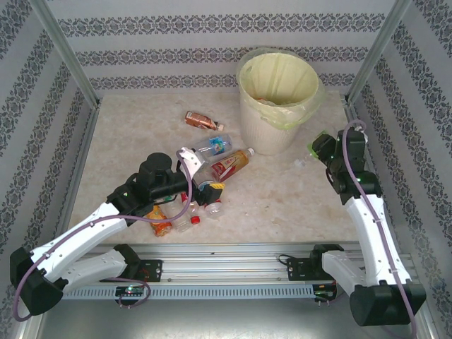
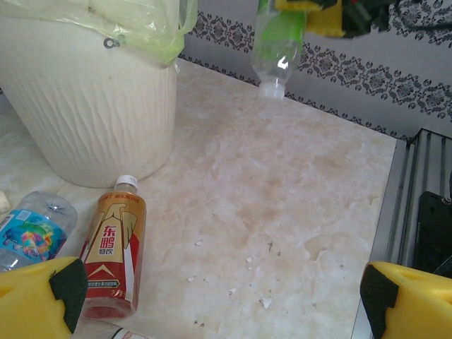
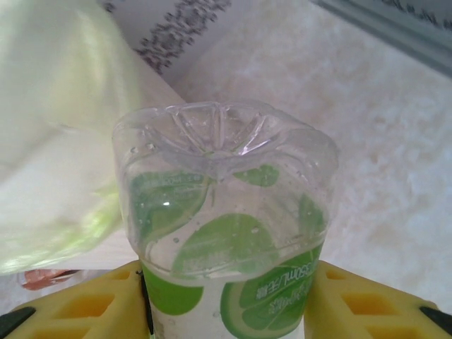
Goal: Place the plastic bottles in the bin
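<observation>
Clamping a green-labelled bottle beside the bin: right jaws. Left jaws wide open over several bottles uncollected on the counter.

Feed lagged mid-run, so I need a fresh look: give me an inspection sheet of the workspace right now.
Surface: beige marbled table, white flecks.
Job's things: bin upright at back; loose bottles lying by left gripper; brown-label bottle apart.
Clutter: nothing seen.
Grippers: left gripper jaws open, empty; right gripper jaws shut on green-label bottle, beside bin.
Cables: purple cable along each arm.
Surroundings: patterned walls, metal frame posts.
</observation>
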